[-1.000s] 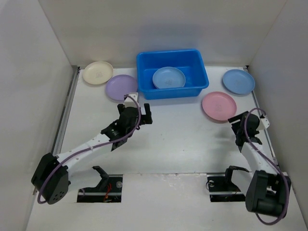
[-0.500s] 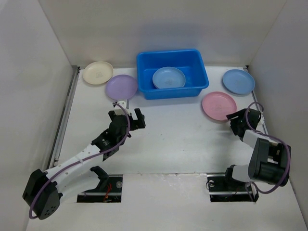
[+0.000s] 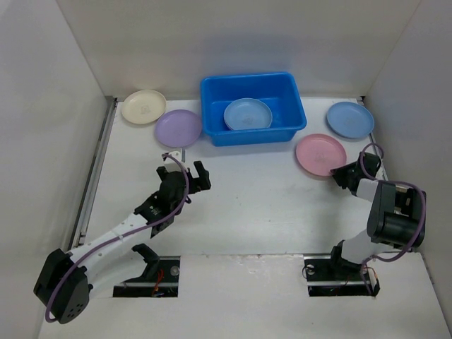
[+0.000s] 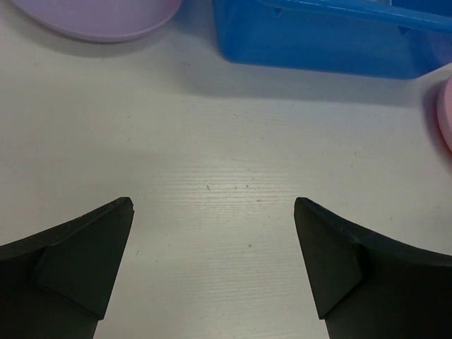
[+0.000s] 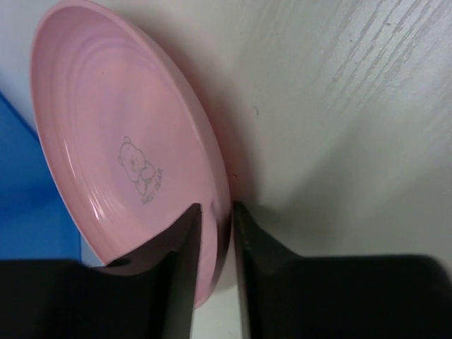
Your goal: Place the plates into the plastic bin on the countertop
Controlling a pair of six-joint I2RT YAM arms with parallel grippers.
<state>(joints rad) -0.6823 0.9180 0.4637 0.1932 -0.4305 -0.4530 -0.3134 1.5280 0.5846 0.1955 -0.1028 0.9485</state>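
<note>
Our right jaws pinched the rim of the glossy round pink plastic plate (image 5: 134, 162), lying on the matte white counter (image 3: 261, 191) near the blue rectangular plastic bin (image 3: 254, 136); left jaws gaped wide.

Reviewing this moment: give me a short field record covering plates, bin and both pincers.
bin contents: one light blue plate in the blue plastic bin
plates on countertop: cream plate, lavender plate, pink plate, other light blue plate
left pincer: open, empty, over bare countertop
right pincer: closed on the pink plate's rim
</note>
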